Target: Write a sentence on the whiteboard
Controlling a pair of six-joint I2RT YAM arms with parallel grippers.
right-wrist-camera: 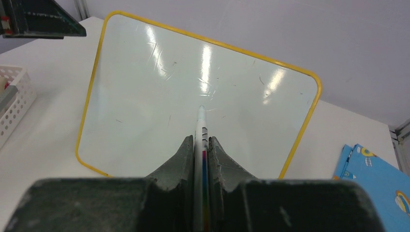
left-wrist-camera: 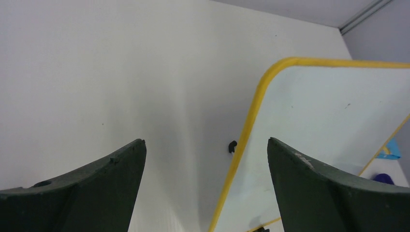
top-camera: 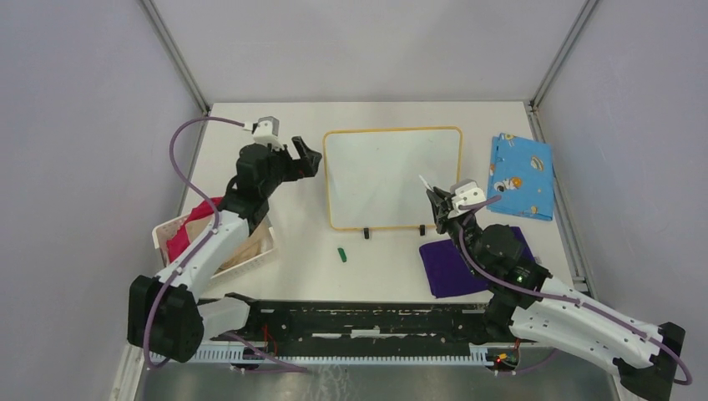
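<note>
"How many boards were there?"

"One whiteboard (top-camera: 392, 180), near the middle of the table. It had two black feet (top-camera: 366, 233) on its six o'clock edge."

"And cloths?"

"Two lay flat. There was a blue cloth (top-camera: 522, 175) at three o'clock from the board and a purple cloth (top-camera: 455, 267) at five o'clock. Two more sat in the one basket (top-camera: 250, 259) at eight o'clock: a red cloth (top-camera: 179, 238) and a tan cloth (top-camera: 238, 242)."

"Pens?"

"One marker (right-wrist-camera: 200, 130), and one green cap (top-camera: 341, 254) at seven o'clock from the board."

"Arms?"

"Two: a left arm (top-camera: 209, 251) and a right arm (top-camera: 559, 313)."
</note>
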